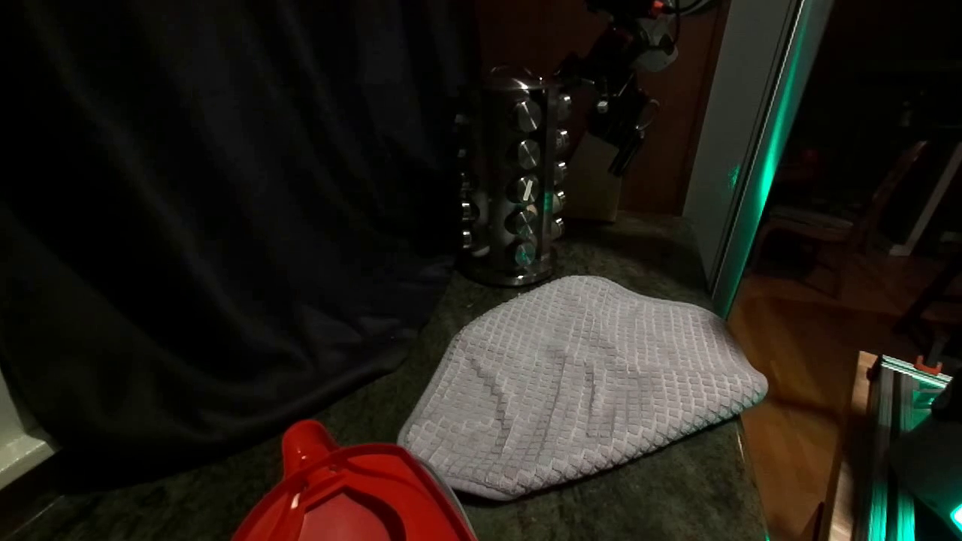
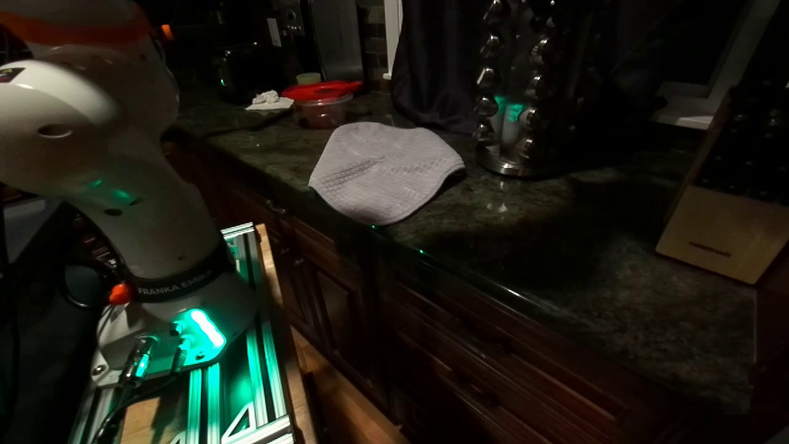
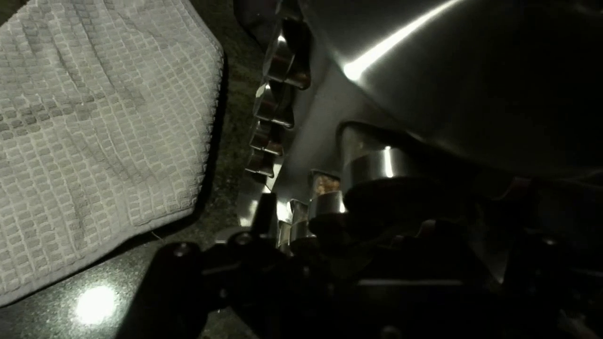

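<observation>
I see a dark stone countertop (image 2: 616,265) bearing a grey waffle-textured cloth (image 1: 579,383), cylindrical steel spice rack (image 1: 502,180) and red-lidded plastic tub (image 2: 322,110).

From the towel (image 2: 382,176), the spice rack (image 2: 521,98) is hogging 2 o'clock, knife block (image 2: 721,216) around 3, decent gap of desk (image 2: 592,216) between them tho.

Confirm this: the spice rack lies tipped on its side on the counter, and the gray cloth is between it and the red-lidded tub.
Not quite: the spice rack is not on its side; it stands upright on the counter, as both exterior views show. The gray cloth is indeed between it and the red-lidded tub.
</observation>
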